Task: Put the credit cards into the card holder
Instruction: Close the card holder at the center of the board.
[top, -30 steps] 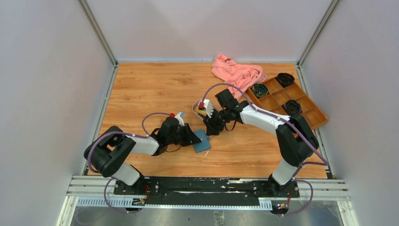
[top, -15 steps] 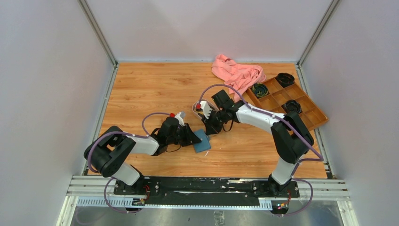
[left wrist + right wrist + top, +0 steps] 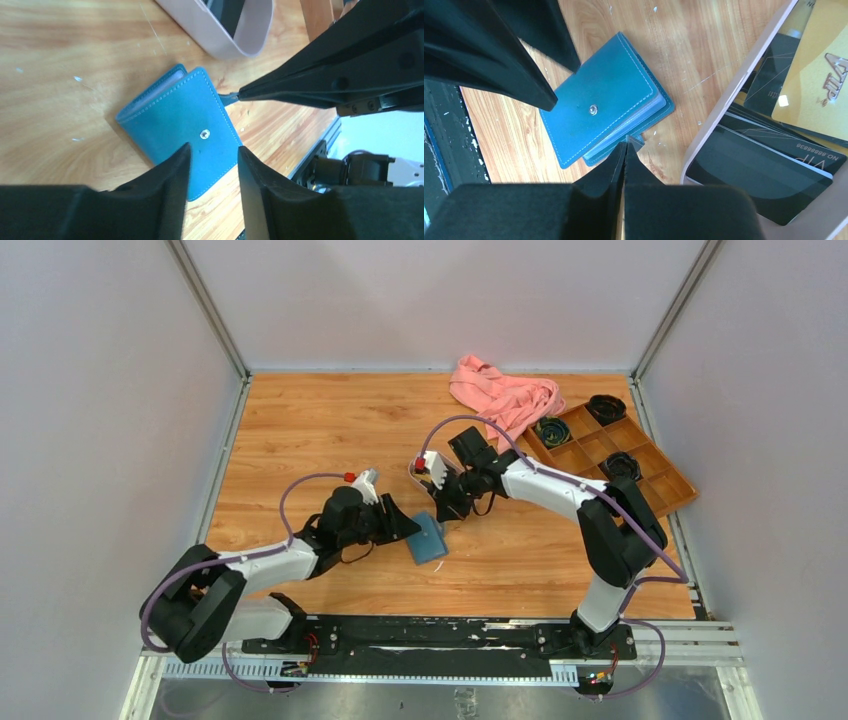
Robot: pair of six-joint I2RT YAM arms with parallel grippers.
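One card holder (image 3: 175, 115): folded shut
left gripper (image 3: 213, 150): released above it, probably to steady
right gripper (image 3: 626, 146): clenched at its edge, likely to open it

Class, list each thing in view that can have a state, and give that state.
card holder: folded shut, flat on table
credit cards: lying in the tray, none held
left tool: open
right tool: shut, tips at the card holder's edge
cloth: crumpled
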